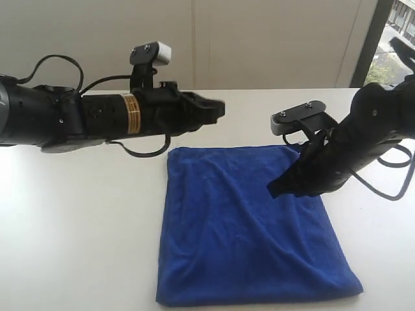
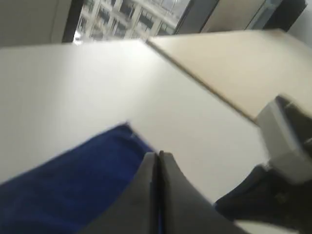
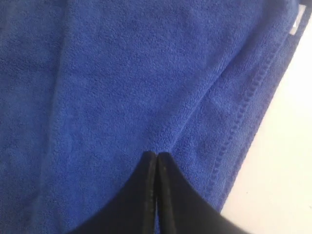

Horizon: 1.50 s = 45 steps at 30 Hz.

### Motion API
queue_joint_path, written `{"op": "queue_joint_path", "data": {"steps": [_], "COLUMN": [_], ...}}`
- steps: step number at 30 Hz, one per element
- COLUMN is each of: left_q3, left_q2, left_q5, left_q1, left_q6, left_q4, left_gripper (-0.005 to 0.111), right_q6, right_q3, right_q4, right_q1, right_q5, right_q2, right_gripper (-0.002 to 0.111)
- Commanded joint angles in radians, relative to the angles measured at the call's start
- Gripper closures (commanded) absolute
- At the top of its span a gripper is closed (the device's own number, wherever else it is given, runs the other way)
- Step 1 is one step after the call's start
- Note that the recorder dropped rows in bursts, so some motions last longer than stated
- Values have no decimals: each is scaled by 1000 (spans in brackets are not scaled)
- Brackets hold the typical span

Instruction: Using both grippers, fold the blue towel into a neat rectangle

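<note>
The blue towel (image 1: 246,227) lies flat on the white table, folded to a roughly square shape with a rumpled near edge. My left gripper (image 1: 220,109) hangs in the air just beyond the towel's far left corner, fingers pressed together and holding nothing. In the left wrist view that gripper (image 2: 158,155) shows shut, with the towel (image 2: 63,185) beneath it. My right gripper (image 1: 275,190) hovers over the towel's right part, near its right edge. Its jaws (image 3: 157,155) are shut above the towel (image 3: 122,87), holding nothing. A small white label (image 3: 296,24) shows at one corner.
The white table (image 1: 78,214) stretches bare to the left of the towel and behind it. A beige wall (image 1: 259,39) rises at the table's far edge, with a window (image 1: 399,32) at the right. The right arm's grey camera block (image 2: 280,139) shows in the left wrist view.
</note>
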Motion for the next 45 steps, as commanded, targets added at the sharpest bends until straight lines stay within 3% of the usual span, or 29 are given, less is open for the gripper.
{"op": "queue_joint_path", "data": {"steps": [1, 11, 17, 33, 45], "left_q3": [-4, -8, -8, 72, 63], "left_q2": [16, 129, 160, 160, 140], "left_q5": [171, 339, 377, 533, 575], "left_q1": [28, -46, -51, -51, -43], "left_q6": [-272, -428, -443, -317, -284], "left_q4": [422, 679, 679, 679, 679], "left_gripper": [107, 107, 107, 107, 107], "right_q6": [-16, -134, -270, -274, -283], "right_q3": [-9, -55, -55, -55, -59], "right_q4": [11, 174, 296, 326, 334], "right_q1": [-25, -129, -81, -50, 9], "right_q5": [55, 157, 161, 95, 57], "right_q2": [-28, 45, 148, 188, 183], "right_gripper": [108, 108, 108, 108, 108]}}
